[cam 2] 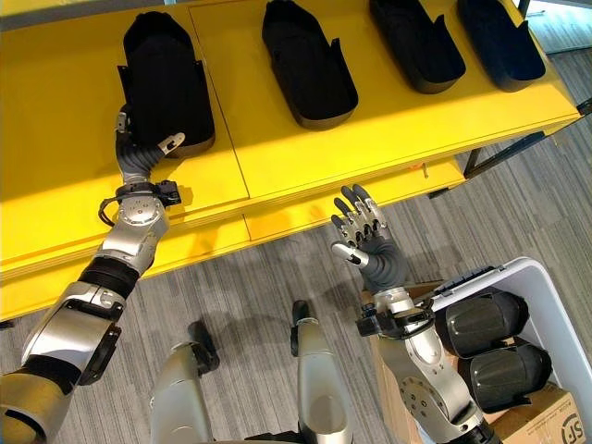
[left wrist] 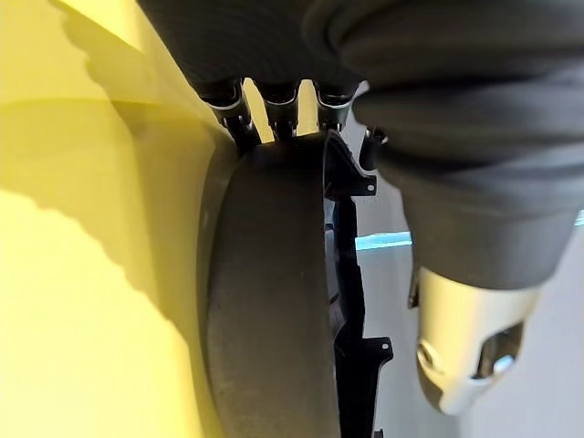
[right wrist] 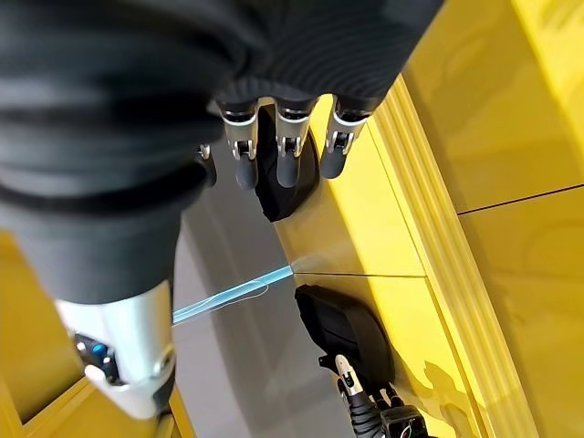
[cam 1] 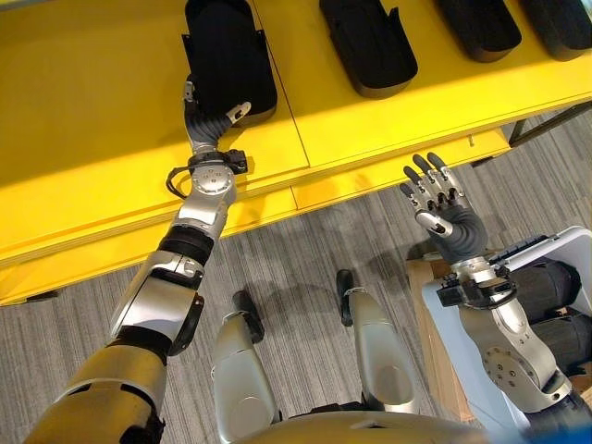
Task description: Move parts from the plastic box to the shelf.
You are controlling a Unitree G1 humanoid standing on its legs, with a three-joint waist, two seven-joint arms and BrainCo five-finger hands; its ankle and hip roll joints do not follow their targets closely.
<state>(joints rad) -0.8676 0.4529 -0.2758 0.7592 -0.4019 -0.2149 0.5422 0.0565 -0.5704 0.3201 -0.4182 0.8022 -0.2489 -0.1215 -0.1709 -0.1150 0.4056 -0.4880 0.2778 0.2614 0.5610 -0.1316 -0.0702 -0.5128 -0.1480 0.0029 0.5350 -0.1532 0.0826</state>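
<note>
Left hand reaches onto the yellow shelf at the near end of a black part; its fingers run over the part's edge, but they are spread open and do not grip it. Three more black parts lie in a row along the shelf. Right hand hangs above the floor before the shelf, fingers straight and spread, holding nothing. Beside that arm, the plastic box holds two dark parts.
</note>
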